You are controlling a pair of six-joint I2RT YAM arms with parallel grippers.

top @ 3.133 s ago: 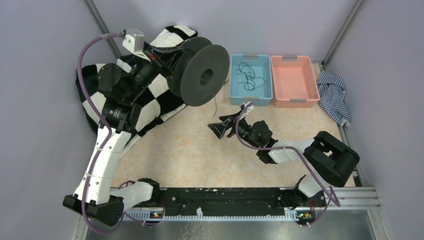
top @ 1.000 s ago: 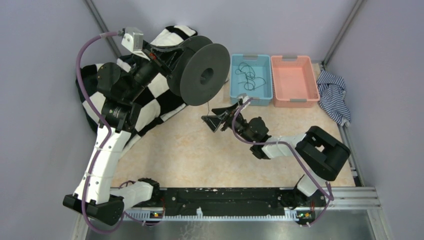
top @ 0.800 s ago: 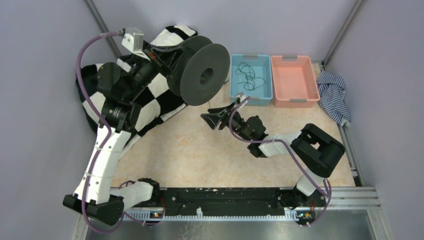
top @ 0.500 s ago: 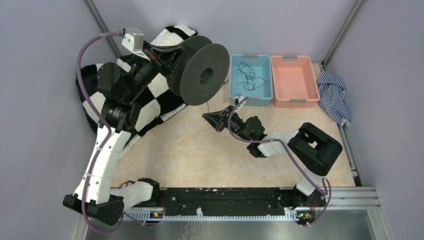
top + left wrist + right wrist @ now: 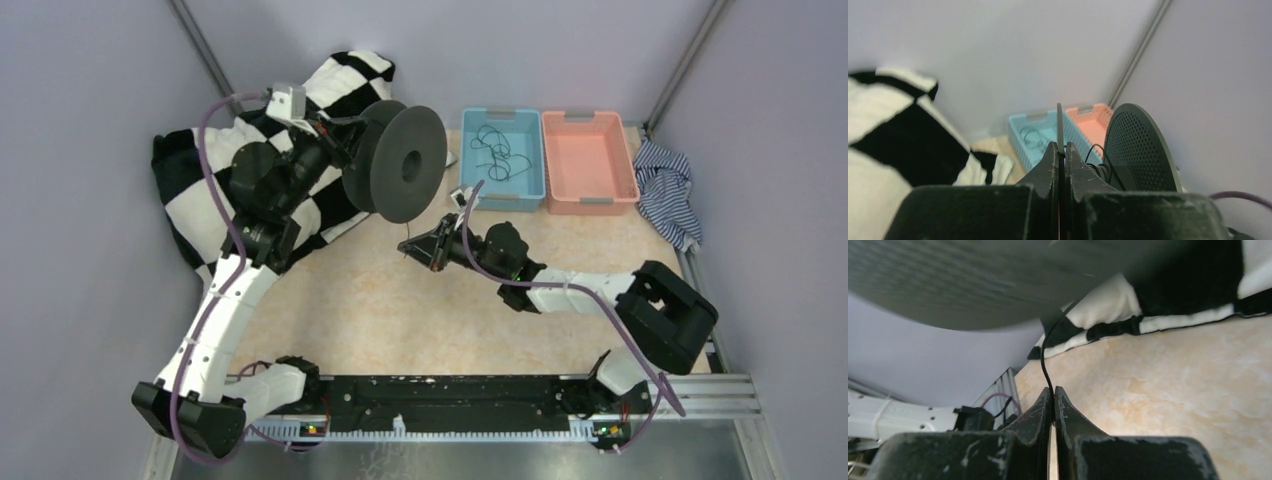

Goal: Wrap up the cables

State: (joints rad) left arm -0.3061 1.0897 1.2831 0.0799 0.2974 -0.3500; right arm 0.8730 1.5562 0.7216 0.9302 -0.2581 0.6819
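My left gripper (image 5: pixel 350 128) is shut on the thin edge of one flange of the dark round spool (image 5: pixel 402 163), holding it up over the checkered cloth. In the left wrist view the flange edge sits between the shut jaws of the left gripper (image 5: pixel 1059 146), and a thin black cable (image 5: pixel 1096 156) is wound on the hub beside the other flange (image 5: pixel 1140 145). That cable (image 5: pixel 407 232) hangs off the spool to my right gripper (image 5: pixel 407 246), which is shut on it. The right wrist view shows the cable (image 5: pixel 1044 355) rising from the closed right gripper (image 5: pixel 1052 389). More cables (image 5: pixel 497 150) lie in the blue bin (image 5: pixel 503 198).
An empty pink bin (image 5: pixel 588 205) stands right of the blue one. A black-and-white checkered cloth (image 5: pixel 200 180) covers the back left, and a striped cloth (image 5: pixel 665 190) lies at the right edge. Purple arm cords loop near both arms.
My right gripper has gone from open to shut on the hanging cable. The left arm has shifted, so the spool has moved and turned slightly.
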